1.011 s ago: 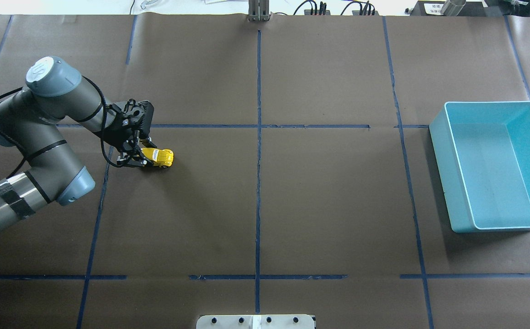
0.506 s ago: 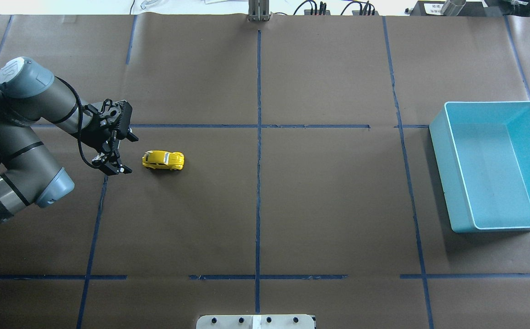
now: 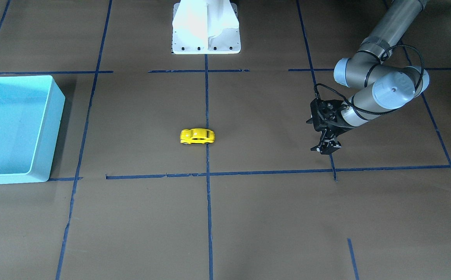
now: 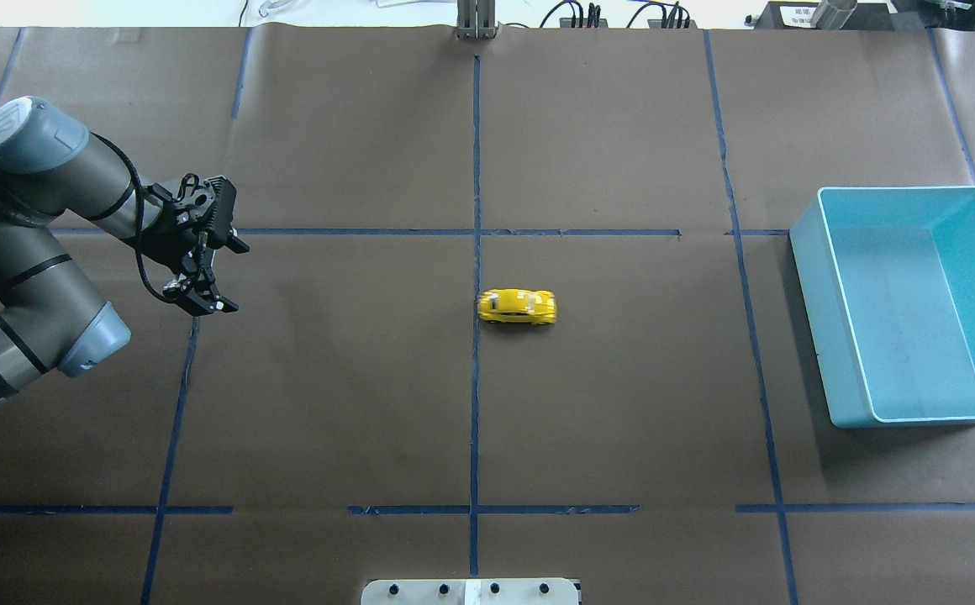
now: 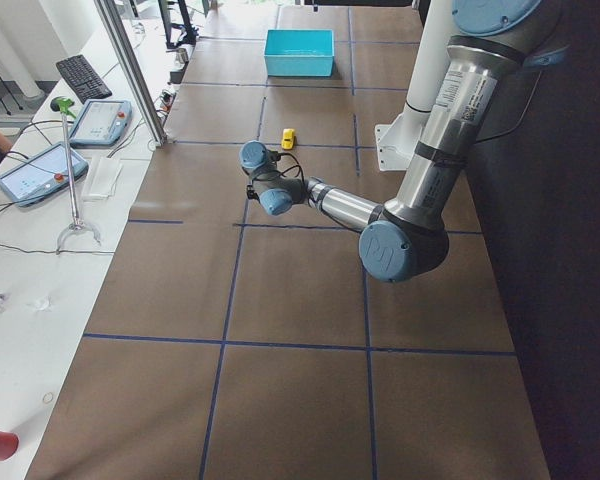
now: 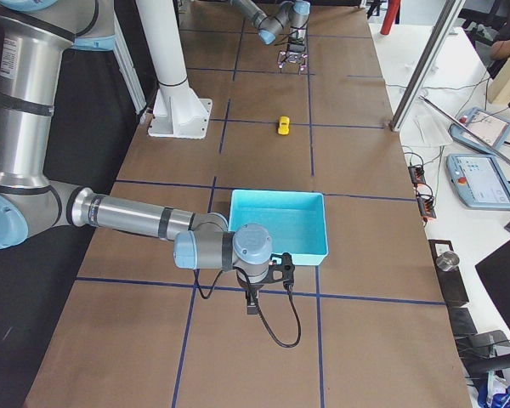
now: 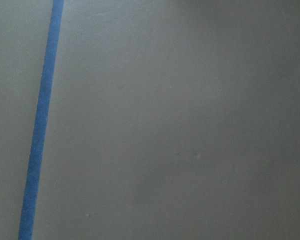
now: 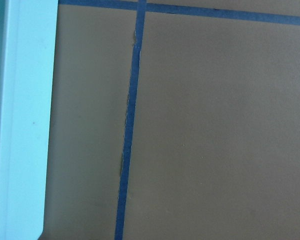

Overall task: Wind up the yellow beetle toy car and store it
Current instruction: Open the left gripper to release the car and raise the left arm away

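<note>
The yellow beetle toy car [image 4: 517, 307] stands alone on its wheels on the brown table, just right of the centre tape line. It also shows in the front view [image 3: 197, 136]. My left gripper [image 4: 200, 299] is open and empty, far to the car's left, and also shows in the front view [image 3: 326, 148]. The light blue bin [image 4: 807, 319] sits empty at the table's right end, well apart from the car. My right gripper [image 6: 253, 303] shows only in the exterior right view, beside the bin's outer wall [image 8: 20, 125]. It is open.
Blue tape lines [image 4: 476, 168] divide the brown paper cover into squares. The white robot pedestal [image 3: 206, 31] stands at the table's near middle edge. A metal post and control tablets [image 5: 100, 120] stand along the operators' side.
A second ago my left gripper was around the car. It let go and drew back left, and the car has rolled right, past the centre line.
</note>
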Controlling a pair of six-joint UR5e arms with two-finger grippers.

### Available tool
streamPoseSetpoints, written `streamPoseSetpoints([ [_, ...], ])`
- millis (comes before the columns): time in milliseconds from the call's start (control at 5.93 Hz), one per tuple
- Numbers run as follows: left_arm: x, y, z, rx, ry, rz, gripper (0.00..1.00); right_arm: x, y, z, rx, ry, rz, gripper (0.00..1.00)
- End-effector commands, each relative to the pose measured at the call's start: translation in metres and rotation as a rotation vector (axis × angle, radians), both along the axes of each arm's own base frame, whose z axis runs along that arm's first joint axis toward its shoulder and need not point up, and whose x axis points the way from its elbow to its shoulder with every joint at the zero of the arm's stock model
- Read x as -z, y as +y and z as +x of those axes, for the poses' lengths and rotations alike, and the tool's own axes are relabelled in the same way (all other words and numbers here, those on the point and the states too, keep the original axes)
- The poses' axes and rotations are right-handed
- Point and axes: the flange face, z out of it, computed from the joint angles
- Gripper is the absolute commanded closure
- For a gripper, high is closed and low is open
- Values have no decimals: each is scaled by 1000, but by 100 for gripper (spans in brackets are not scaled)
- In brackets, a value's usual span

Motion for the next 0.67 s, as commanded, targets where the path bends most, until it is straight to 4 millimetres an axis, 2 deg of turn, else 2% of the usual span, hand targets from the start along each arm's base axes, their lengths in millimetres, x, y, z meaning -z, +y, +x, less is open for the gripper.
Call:
streamPoseSetpoints([
  [0, 16, -16, -33, 59, -13, -20, 0, 1, -1, 0, 1, 0, 3, 0],
  [169, 40, -15, -50, 79, -69, -90, 0, 1, -1, 0, 1, 0, 3, 0],
  [337, 58, -7, -57, 81, -116, -149, 0, 1, -1, 0, 1, 0, 3, 0],
  [506, 67, -7, -73, 100, -145, -189, 0, 1, -1, 0, 0, 0, 2, 0],
])
